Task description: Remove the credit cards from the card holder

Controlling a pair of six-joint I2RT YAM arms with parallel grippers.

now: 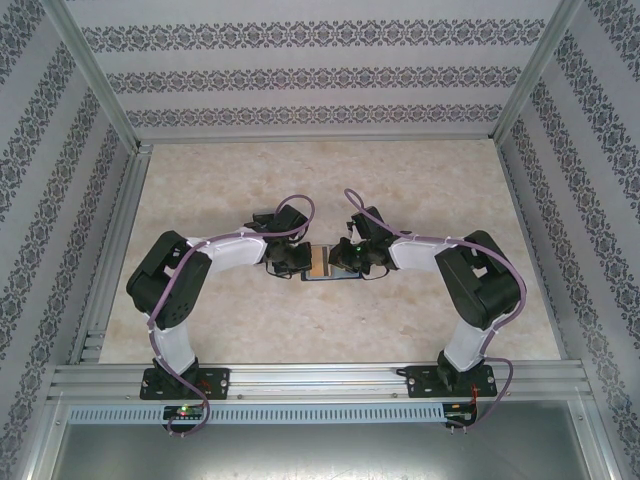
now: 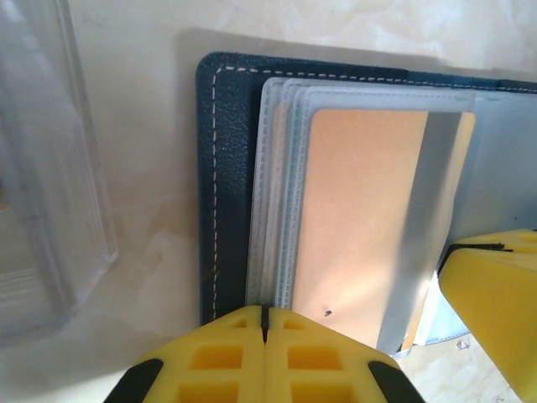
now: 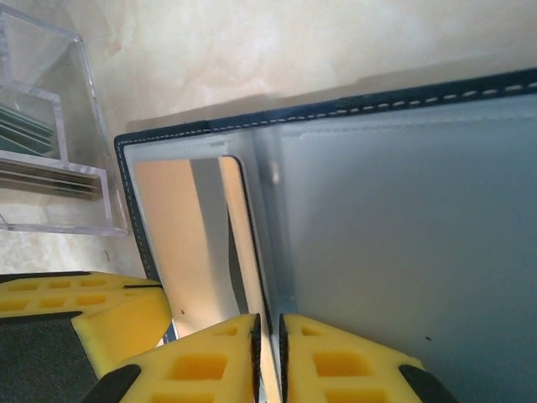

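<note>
The open navy card holder [image 2: 231, 168] with white stitching is clamped at the tips of the closed left gripper [image 2: 263, 315]; the right gripper [image 3: 268, 323] is slightly open. Its tan card [image 2: 361, 218] is partly hidden behind a clear sleeve [image 2: 440, 210].

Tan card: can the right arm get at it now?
Probably yes: the card holder lies open and the right gripper sits nearly shut at the edge of the tan card, though whether on card or sleeve, I cannot tell.
</note>
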